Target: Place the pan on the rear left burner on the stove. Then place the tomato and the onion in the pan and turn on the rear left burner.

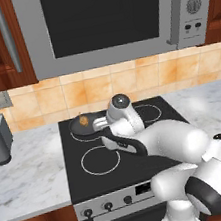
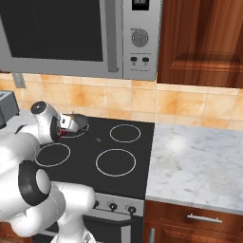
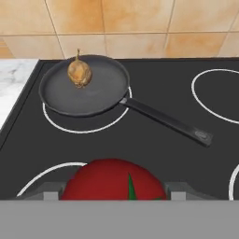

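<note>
**Tomato in Grip, Pan and Onion Already on Rear Left Burner**

The pan sits on the rear left burner of the stove, slightly off-centre toward 12 o'clock, so the white ring shows along its near rim. Its handle runs out toward 4 o'clock in the hand view. The onion lies inside the pan, at about 11 o'clock from the pan's centre, stalk tip up.

The tomato is at 6 o'clock in the hand view, close under the camera, between the two fingertips. The gripper stands wide, its jaws closed against the tomato's sides; it holds the tomato above the front left burner area, short of the pan.

Handling judgement: the tomato appears light, glossy and round, so it is liable to slip or roll. The present hold across its widest part is the sound one. Its skin would likely bruise under hard pressure, so a low release over the pan's open floor, toward 4 o'clock of the onion, seems prudent. The pan is shallow; a dropped tomato could roll over the rim.

Outstanding: tomato placement, then the burner knob.
</note>
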